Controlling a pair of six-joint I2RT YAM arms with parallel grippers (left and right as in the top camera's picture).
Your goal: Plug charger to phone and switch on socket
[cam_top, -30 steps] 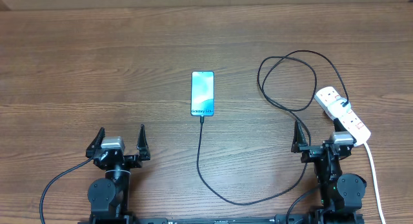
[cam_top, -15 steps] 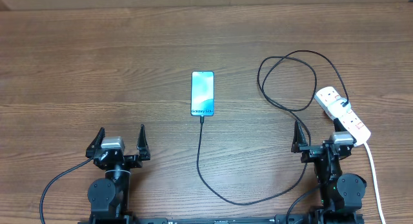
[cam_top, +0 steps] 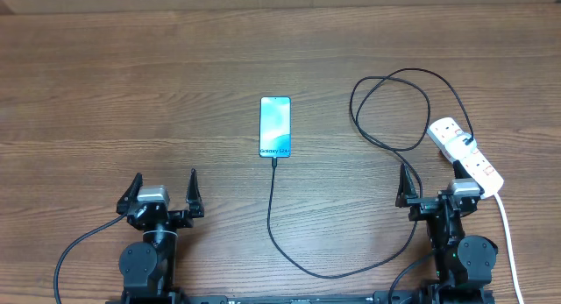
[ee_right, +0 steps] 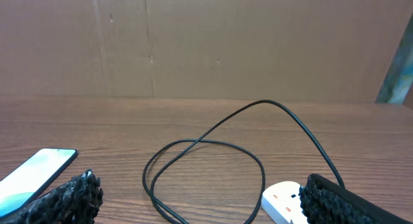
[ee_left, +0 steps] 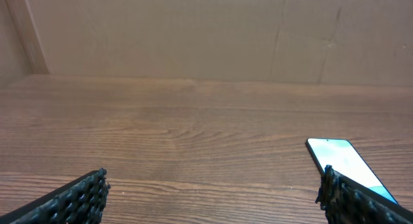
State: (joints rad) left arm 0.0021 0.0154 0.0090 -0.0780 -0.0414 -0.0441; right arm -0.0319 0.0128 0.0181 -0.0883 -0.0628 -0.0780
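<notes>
Table (cam_top: 131,76): phone (cam_top: 274,127) lengthwise front-back, charger (cam_top: 270,199) prob. in near end; L pincer (cam_top: 165,186), R pincer (cam_top: 436,186) wide.

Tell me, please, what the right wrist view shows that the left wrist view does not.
Only the right wrist view shows the charger, its black cable looped on the wood, one end of the white socket at the bottom right, and the right gripper, open. Only the left wrist view shows the table farther to the left of the phone, and the left gripper, open. Both show the phone lying flat with its light blue screen up, the wooden table, and a brown board wall behind.
</notes>
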